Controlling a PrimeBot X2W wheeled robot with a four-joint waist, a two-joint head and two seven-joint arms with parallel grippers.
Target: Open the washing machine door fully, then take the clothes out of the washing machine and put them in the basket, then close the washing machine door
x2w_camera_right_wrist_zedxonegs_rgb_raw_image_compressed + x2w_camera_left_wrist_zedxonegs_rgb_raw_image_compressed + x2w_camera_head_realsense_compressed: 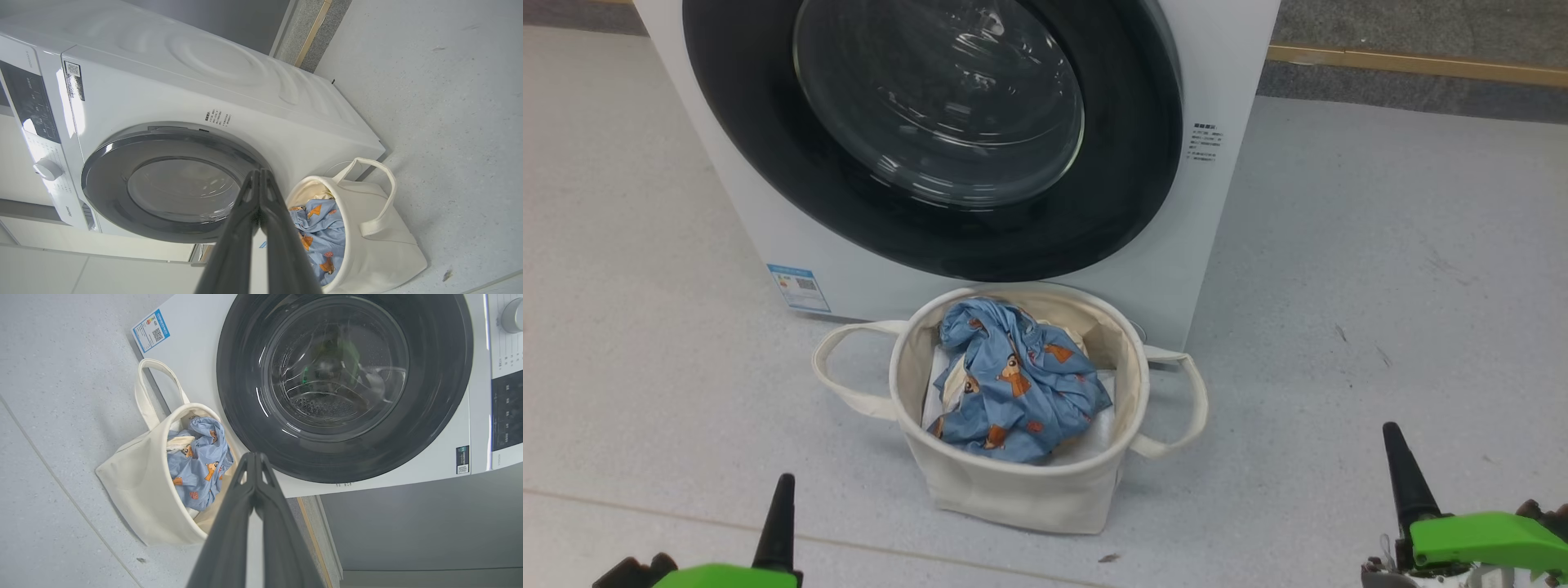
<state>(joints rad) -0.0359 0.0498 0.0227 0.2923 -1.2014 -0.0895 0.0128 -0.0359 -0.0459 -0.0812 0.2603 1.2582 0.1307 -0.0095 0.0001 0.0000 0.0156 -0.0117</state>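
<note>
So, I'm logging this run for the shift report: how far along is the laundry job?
Looks finished. Done: the clothes lie in the basket, and the washing machine door sits closed on the washing machine. In hand: nothing; the left gripper and right gripper are shut, empty, away from both. Left: nothing I can see.

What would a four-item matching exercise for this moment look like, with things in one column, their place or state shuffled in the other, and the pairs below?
Column one
1. washing machine door
2. blue printed garment
3. basket
4. left gripper

Column two
A. lying crumpled inside the cream tub
B. fingers pressed together, holding nothing
C. closed flush against the washing machine
D. standing on the floor, right in front of the machine

Pairs: 1-C, 2-A, 3-D, 4-B
</note>
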